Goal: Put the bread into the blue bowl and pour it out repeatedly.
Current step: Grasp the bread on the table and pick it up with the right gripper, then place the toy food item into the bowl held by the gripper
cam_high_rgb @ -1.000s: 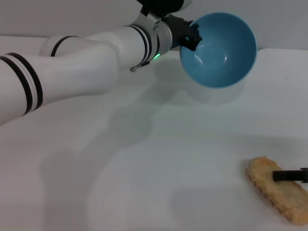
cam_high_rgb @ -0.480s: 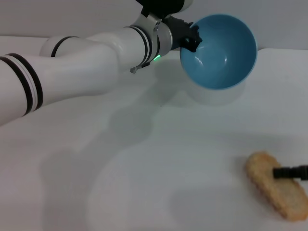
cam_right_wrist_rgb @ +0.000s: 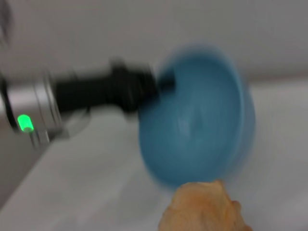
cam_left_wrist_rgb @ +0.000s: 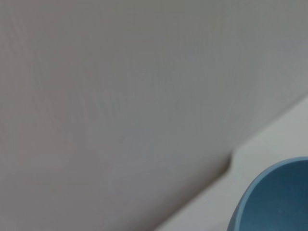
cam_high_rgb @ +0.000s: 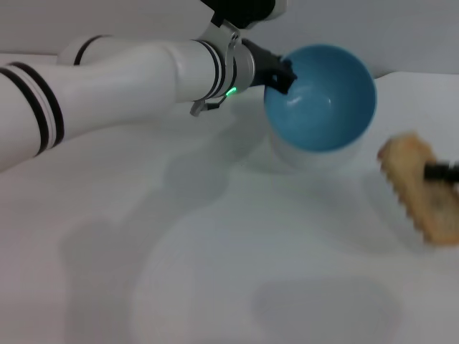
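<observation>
The blue bowl (cam_high_rgb: 320, 99) hangs tilted above the white table at the back, its opening turned toward me. My left gripper (cam_high_rgb: 281, 70) is shut on the bowl's left rim. The bowl also shows in the left wrist view (cam_left_wrist_rgb: 275, 199) and the right wrist view (cam_right_wrist_rgb: 197, 115). The bread (cam_high_rgb: 419, 188), its tan underside showing, is lifted off the table at the right, a little right of and below the bowl. My right gripper (cam_high_rgb: 443, 170) is shut on the bread at the frame's right edge. The bread's end shows in the right wrist view (cam_right_wrist_rgb: 204, 209).
The white table (cam_high_rgb: 215, 272) spreads below both arms. My left arm (cam_high_rgb: 115, 79) reaches across the upper left of the head view. A grey wall (cam_left_wrist_rgb: 120, 96) stands behind the table.
My right gripper has lifted the bread off the table and carried it up and back toward the bowl. The left gripper has lowered the bowl slightly and turned its opening more upward.
</observation>
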Robot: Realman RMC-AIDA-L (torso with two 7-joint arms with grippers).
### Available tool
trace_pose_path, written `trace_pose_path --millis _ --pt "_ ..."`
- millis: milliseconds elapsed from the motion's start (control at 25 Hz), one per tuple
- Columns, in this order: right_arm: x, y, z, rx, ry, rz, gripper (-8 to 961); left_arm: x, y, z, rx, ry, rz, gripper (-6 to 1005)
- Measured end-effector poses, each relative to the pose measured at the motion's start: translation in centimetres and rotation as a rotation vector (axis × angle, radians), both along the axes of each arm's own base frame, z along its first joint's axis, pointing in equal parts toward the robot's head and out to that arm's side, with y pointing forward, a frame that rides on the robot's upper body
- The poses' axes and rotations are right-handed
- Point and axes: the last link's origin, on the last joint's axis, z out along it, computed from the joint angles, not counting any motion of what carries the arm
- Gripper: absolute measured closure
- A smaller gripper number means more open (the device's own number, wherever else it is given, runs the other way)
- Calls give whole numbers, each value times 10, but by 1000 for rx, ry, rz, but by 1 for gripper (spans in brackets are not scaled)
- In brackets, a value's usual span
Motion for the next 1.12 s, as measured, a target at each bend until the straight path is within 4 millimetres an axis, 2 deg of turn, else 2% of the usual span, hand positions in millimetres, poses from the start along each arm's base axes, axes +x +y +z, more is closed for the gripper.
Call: trace_pose_path --millis 80,200,360,520,720,1000,1120 --pt "-6 4 6 35 20 21 771 1 -2 -2 -30 13 10 1000" --pt "-27 16 25 188 146 105 790 7 -11 -10 -126 55 26 1000" --pt "-34 22 26 234 183 141 829 18 -22 -18 -217 84 25 1000" --pt "-36 31 10 227 202 110 847 24 -26 -21 -236 77 16 1000" --pt "-31 36 -23 193 221 67 853 24 -27 -21 -239 40 38 1000" --pt "-27 44 -57 166 197 21 856 25 -29 -22 -250 40 38 1000" --pt "-27 46 -62 158 174 15 859 24 -28 -22 -249 39 43 1001"
